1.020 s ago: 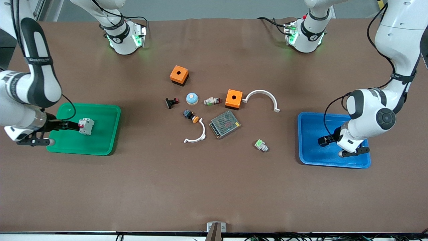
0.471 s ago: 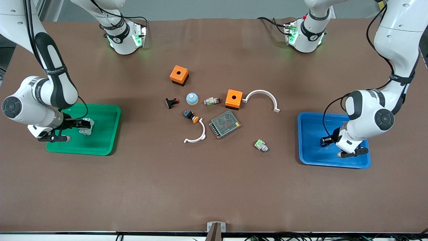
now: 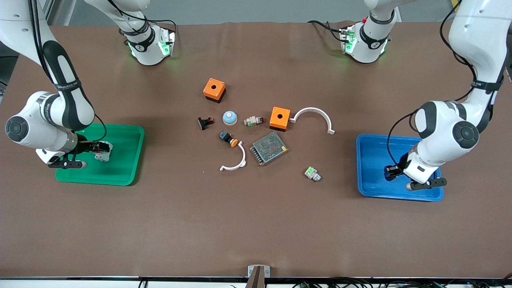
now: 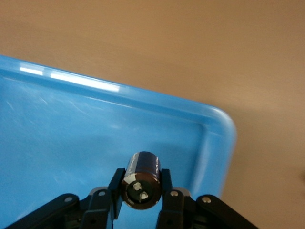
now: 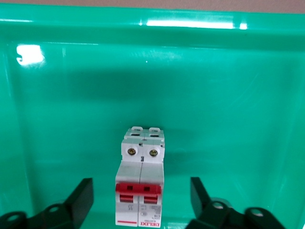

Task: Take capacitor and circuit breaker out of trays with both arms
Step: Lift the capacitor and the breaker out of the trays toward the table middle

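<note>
In the green tray (image 5: 267, 57), one breaker (image 5: 140, 179) lies between the spread fingers of the right claw (image 5: 142, 202), untouched. Over the blue tray (image 4: 57, 119), the left claw (image 4: 141, 195) clamps one capacitor (image 4: 141, 180).

Front camera sits high across the counter (image 3: 256, 224), facing both arm bases, taking in the whole layout. Left wrist camera looks close down past its pincer (image 4: 139, 196) into the blue tray (image 4: 71, 124); right wrist camera, equally close, into the green tray (image 5: 228, 95). Both trays (image 3: 370, 160) (image 3: 120, 160) also show in the front view.
</note>
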Robot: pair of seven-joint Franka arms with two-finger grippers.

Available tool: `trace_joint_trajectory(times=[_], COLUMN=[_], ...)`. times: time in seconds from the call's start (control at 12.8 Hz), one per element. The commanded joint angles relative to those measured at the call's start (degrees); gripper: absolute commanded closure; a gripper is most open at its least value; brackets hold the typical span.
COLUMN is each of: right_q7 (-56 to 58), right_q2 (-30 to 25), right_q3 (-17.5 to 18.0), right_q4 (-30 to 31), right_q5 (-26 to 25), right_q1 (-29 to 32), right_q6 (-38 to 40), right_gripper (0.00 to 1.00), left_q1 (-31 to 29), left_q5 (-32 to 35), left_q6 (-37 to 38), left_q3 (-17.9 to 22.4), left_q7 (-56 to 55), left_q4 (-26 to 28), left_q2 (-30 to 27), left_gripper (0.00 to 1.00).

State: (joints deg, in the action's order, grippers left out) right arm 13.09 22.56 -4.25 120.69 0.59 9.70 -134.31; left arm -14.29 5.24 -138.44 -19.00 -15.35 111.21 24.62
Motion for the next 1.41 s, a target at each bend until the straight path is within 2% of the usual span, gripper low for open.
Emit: trace_joint_trajectory(times=[0.0, 0.24, 0.47, 0.63, 0.71, 0.94, 1.02, 1.1, 1.25, 1.33], right_q7=[0.6, 0.5, 0.4, 0.0, -0.5, -11.9, -16.8, -22.3, -30.3, -33.9], right_q2=[0.2, 0.4, 0.3, -0.2, -0.8, -0.8, -0.7, -0.5, 2.5, 4.1], right_q3=[0.8, 0.9, 0.9, 1.6, 2.3, 2.4, 2.4, 2.4, 2.5, 2.4], right_q4=[0.7, 0.7, 0.4, -1.4, -4.4, -19.9, -22.1, -23.1, -25.2, -25.4], right_q5=[-0.5, -0.1, 0.0, 0.0, 0.0, 0.0, 0.0, 0.2, 2.1, 5.0], right_q1=[1.2, 1.2, 0.8, -0.5, -2.6, -12.0, -16.0, -20.5, -27.6, -31.2], right_q6=[-0.6, -0.6, 0.5, 2.2, 5.2, 24.3, 25.7, 25.2, 23.1, 20.0], right_gripper=[0.24, 0.51, 0.74, 0.84, 0.85, 0.85, 0.85, 0.85, 0.85, 0.85], left_q1=[6.0, 13.6, 17.5, 20.2, 20.9, 23.2, 23.7, 23.8, 23.7, 23.7], left_q5=[1.4, 1.4, 1.4, 1.4, 1.4, 1.4, 1.4, 1.4, 1.4, 1.4], left_q6=[4.0, 4.0, 3.5, 3.3, 2.7, 2.0, 1.4, 1.2, 1.2, 1.2], left_q3=[-1.0, -1.0, -1.0, -1.0, -1.0, -1.0, -1.0, -1.0, -1.0, -1.0], left_q7=[-9.8, -20.0, -26.1, -31.6, -33.4, -37.6, -39.1, -40.4, -41.9, -42.0], left_q4=[2.5, 3.9, 3.9, 4.0, 4.0, 3.6, 3.3, 3.1, 2.8, 2.7], left_q2=[-4.4, -3.6, -0.5, 1.5, 2.2, 5.3, 5.8, 6.1, 6.2, 6.1], left_gripper=[1.0, 1.0, 1.0, 1.0, 1.0, 0.98, 0.94, 0.73, 0.0, 0.0])
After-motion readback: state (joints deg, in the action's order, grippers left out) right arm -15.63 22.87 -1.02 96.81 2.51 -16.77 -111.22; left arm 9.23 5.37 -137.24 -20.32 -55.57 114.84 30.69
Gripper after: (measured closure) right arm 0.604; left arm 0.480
